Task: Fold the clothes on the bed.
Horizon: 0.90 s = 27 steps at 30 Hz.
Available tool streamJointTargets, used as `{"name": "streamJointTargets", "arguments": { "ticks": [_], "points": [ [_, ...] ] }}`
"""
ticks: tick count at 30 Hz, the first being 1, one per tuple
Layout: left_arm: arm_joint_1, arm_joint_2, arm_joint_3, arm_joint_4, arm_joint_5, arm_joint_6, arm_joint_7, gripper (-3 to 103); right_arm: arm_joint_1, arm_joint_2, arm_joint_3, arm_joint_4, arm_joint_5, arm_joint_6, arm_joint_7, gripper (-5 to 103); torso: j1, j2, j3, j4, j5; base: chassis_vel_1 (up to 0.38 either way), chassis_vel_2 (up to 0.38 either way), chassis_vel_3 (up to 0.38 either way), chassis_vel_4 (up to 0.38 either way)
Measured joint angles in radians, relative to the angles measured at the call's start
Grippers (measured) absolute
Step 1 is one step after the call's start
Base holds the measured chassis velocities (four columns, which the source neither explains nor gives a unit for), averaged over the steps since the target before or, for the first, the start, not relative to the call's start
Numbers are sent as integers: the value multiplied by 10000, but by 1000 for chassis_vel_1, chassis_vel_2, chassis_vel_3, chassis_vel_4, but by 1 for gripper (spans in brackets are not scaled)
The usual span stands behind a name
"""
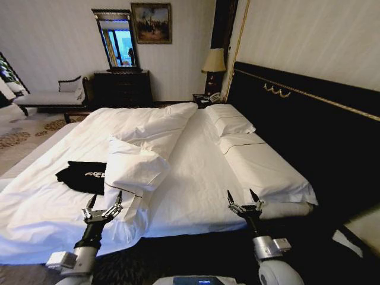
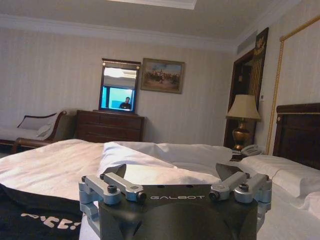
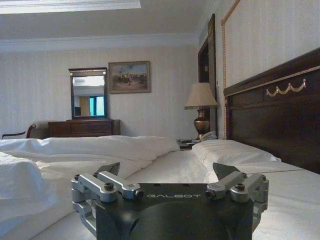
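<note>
Folding hasn't begun: black T-shirt [image 1: 83, 174] lies bunched on my bed [image 1: 196, 178] (far left), left gripper [image 1: 103, 204] and right gripper [image 1: 242, 198] both open, empty.

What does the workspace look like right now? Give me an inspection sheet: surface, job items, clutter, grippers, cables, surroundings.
Surface: bed, white sheet, duvet bunched toward the middle.
Job's things: black T-shirt lies crumpled on the robot's left part of the bed, white lettering showing, its edge partly under a duvet fold; not held.
Clutter: pillows by the headboard.
Grippers: left gripper open, low over the near bed edge beside the T-shirt; right gripper open, over the near edge on the headboard side; both empty.
Cables: nothing seen.
Surroundings: dresser with mirror, painting, lamp, chaise.
</note>
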Motion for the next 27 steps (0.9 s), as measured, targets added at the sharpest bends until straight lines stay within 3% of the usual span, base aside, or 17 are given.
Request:
{"name": "streamJointTargets", "arguments": {
  "ticks": [9, 27],
  "points": [
    [-30, -15, -6, 70, -4, -1, -4, 100, 44, -3, -17, -23, 10, -11, -49, 100, 1, 0, 1, 0, -1, 55, 141, -66, -148],
    [-11, -46, -207, 45, -124, -33, -25, 100, -32, 32, -18, 29, 10, 70, -28, 100, 2, 0, 1, 1, -2, 160, 229, -161, -220]
  ]
}}
